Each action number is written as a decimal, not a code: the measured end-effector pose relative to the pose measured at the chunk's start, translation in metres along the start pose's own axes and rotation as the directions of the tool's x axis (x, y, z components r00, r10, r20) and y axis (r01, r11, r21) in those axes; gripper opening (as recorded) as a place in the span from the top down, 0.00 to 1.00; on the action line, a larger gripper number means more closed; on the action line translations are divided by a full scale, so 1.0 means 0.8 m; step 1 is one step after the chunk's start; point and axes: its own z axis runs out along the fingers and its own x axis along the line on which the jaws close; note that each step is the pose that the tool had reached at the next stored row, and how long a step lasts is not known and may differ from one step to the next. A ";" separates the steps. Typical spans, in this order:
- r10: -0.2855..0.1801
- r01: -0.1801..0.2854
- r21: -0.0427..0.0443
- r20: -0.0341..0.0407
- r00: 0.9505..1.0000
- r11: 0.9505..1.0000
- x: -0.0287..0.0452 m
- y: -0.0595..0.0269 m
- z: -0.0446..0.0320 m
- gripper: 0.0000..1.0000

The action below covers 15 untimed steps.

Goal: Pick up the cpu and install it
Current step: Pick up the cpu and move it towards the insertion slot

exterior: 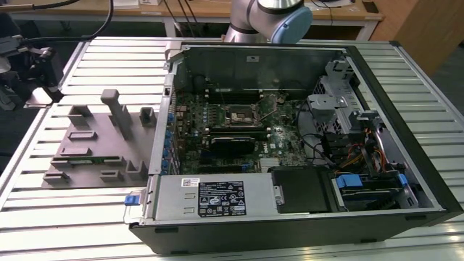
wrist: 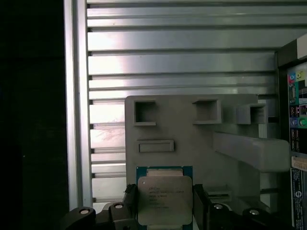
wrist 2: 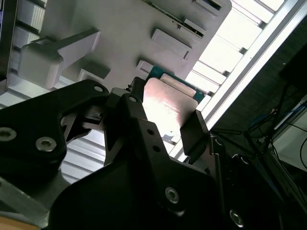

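My gripper [wrist: 165, 212] is closed on the cpu [wrist: 164, 197]. One black finger [wrist: 130, 203] presses each of two opposite edges, and the pale metal top faces the first wrist view. In the second wrist view, the gripper [wrist 2: 165, 117] grips the cpu [wrist 2: 168, 100] the same way, with a finger [wrist 2: 194, 129] flat against its edge.

Directly behind the cpu is a grey plate [wrist: 192, 139]. The cpu is held well above the plate and does not touch it. The plate carries square pockets [wrist: 145, 112], a shallow slot [wrist: 156, 146] and a long upright block [wrist: 254, 151].

The plate lies on a slatted aluminium table [wrist: 182, 62]. In the exterior view, the plate [exterior: 87, 157] is just beside an open case [exterior: 406, 163], at the exterior view's left. The socket [exterior: 242, 116] on the board inside the case is well apart from the plate. The arm [exterior: 272, 16] rises beyond the case.
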 end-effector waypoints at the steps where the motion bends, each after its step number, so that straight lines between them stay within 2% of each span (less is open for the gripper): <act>1: 0.000 0.000 0.000 0.000 1.000 1.000 -0.0001 0.000 -0.0020 0.45; 15: 0.000 0.000 0.000 0.003 1.000 1.000 -0.0011 0.001 -0.0305 0.45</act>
